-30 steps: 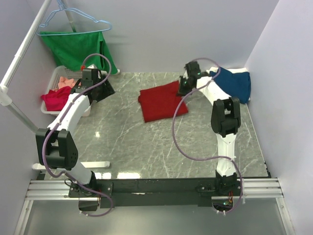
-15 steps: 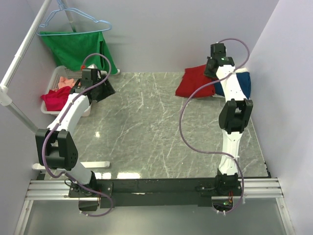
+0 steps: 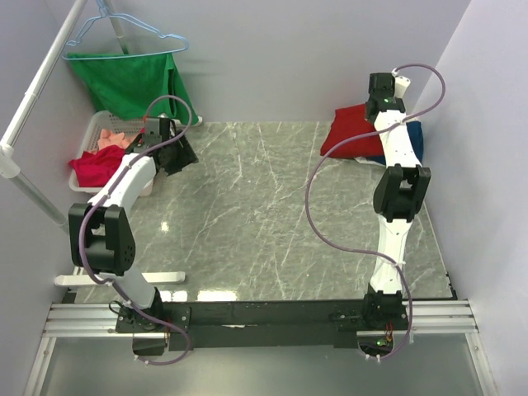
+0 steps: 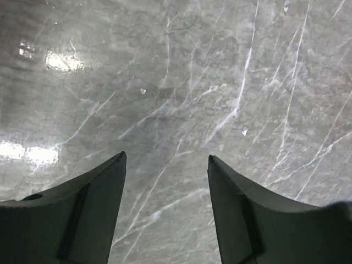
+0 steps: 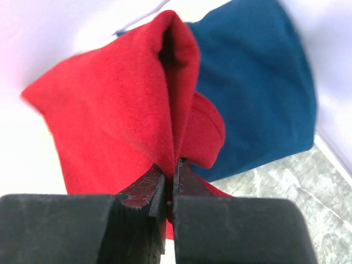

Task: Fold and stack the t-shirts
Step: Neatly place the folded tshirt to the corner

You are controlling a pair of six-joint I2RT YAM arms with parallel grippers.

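- Deep-red t-shirt (image 5: 121,110) is hanging as a folded bundle from the right gripper (image 5: 169,181), which is pinching tight on a thick fold of it at the far right corner of the desk (image 3: 247,223).
- The dark blue t-shirt (image 5: 253,93) is lying just to its right by the wall, and in the top view the red cloth is overlapping it.
- This looks like light, soft cloth with no stiffness and nothing to break. It is keeping its folded shape under the single pinch, so it is likely to land folded.
- The thick fold looks a good hold for laying it on the stack, with no need to spread it.
- The left gripper (image 4: 166,157) is hovering wide open and holding nothing over bare marble beside the basket (image 3: 91,132), where the crimson t-shirt (image 3: 91,165) and salmon-pink t-shirt (image 3: 111,136) are waiting.
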